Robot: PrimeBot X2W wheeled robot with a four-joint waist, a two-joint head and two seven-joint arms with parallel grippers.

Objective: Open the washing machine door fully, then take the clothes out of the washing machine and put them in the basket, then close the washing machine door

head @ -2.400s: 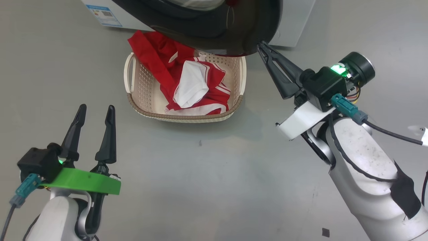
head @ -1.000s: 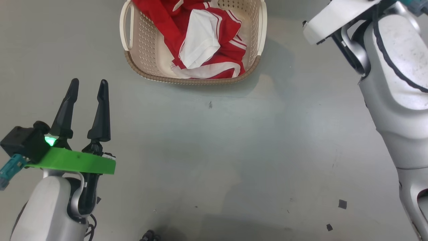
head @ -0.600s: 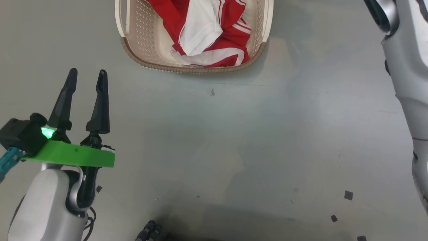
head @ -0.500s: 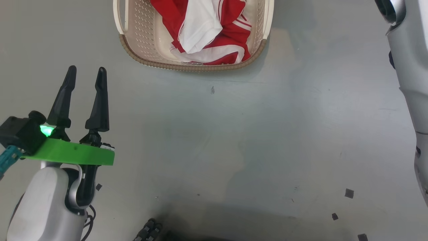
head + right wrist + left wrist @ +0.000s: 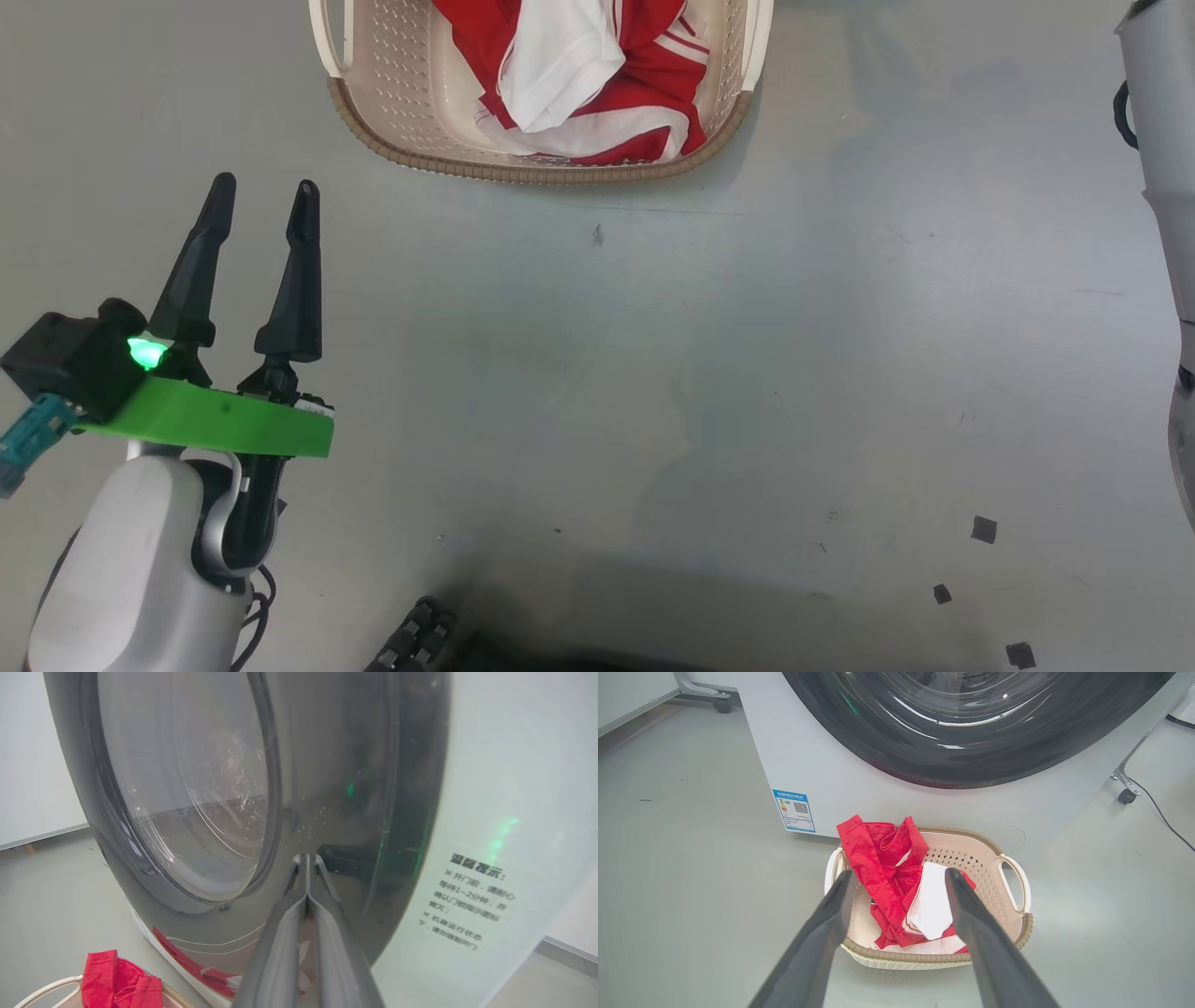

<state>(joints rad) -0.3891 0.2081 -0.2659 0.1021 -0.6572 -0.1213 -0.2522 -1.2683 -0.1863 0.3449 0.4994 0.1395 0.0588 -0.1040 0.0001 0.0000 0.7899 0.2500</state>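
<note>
The cream basket (image 5: 532, 170) stands on the grey floor at the top of the head view, with the red and white clothes (image 5: 560, 56) piled inside. My left gripper (image 5: 265, 187) hovers open and empty at the lower left, short of the basket. The left wrist view looks between its fingers (image 5: 899, 873) at the basket (image 5: 924, 956), the clothes (image 5: 878, 858) and the white washing machine (image 5: 859, 784) behind. The washing machine door (image 5: 971, 760) lies flat against the machine's front. My right gripper (image 5: 306, 858) is shut, its tips against the door's glossy black rim (image 5: 336, 788).
My right forearm (image 5: 1162, 140) runs down the right edge of the head view. Small black scraps (image 5: 982, 529) dot the floor at the lower right. A blue label (image 5: 794, 810) and a text sticker (image 5: 472, 900) mark the machine. A castor (image 5: 1125, 795) and a cable (image 5: 1171, 826) lie to its right.
The head camera has moved, so the basket sits higher in the picture and my right forearm has slid to the right edge. Both grippers keep their states.
</note>
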